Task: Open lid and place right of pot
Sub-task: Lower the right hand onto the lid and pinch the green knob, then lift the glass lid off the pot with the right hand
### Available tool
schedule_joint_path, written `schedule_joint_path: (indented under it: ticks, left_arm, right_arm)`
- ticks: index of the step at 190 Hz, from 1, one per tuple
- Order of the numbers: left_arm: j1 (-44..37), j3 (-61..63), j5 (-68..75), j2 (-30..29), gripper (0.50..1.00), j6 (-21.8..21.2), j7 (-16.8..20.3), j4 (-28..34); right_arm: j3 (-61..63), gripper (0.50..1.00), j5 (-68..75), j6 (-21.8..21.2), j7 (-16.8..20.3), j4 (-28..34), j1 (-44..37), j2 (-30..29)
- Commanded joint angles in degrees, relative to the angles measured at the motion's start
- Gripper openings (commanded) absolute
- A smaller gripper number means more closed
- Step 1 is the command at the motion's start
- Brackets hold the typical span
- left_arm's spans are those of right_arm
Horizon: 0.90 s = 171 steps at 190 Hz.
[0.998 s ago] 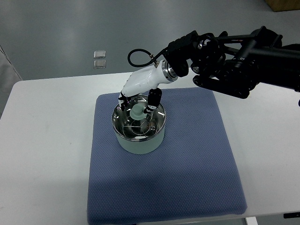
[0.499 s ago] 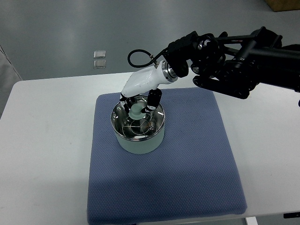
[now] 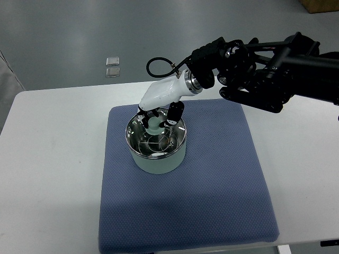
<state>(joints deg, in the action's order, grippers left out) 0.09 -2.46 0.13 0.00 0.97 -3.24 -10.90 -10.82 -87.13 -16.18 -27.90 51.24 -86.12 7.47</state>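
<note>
The dark fingers [image 3: 174,113] of the white-shelled right hand [image 3: 158,117] stand on either side of the small pale green knob [image 3: 154,126] at the centre of the clear glass lid [image 3: 155,139], one by the knob's left, the other by its right, and they appear to be pinching it, though how firm the contact is cannot be made out from above. The lid sits flat in the bright steel rim of the round pale green pot [image 3: 156,159], so it has not yet come off.

The knob looks like the only sensible place to take hold: the glass disc is smooth, probably slippery, with no edge to get under while seated. I would judge the lid stiff and moderately light, but breakable if dropped or knocked against the rim, so it wants a straight lift and a gentle set-down.

The pot stands on the upper left part of a square blue woven mat [image 3: 222,185], which offers a soft landing place just to the pot's right. The mat lies on a white bench [image 3: 53,159]. The black right arm [image 3: 265,74] enters from the right edge; no left hand shows.
</note>
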Motion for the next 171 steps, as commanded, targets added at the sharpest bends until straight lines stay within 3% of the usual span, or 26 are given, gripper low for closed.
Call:
schedule_joint_path:
  ticks: [1, 171]
  left_arm:
    - [0.0, 0.0, 0.0, 0.0, 1.0, 0.0, 0.0, 0.0]
    - [0.0, 0.0, 0.0, 0.0, 1.0, 0.0, 0.0, 0.0]
  right_arm:
    - [0.0, 0.509, 0.0, -0.1, -0.5, 0.0, -0.3, 0.0]
    - [0.8, 0.504, 0.0, 0.2, -0.8, -0.1, -1.9, 1.6]
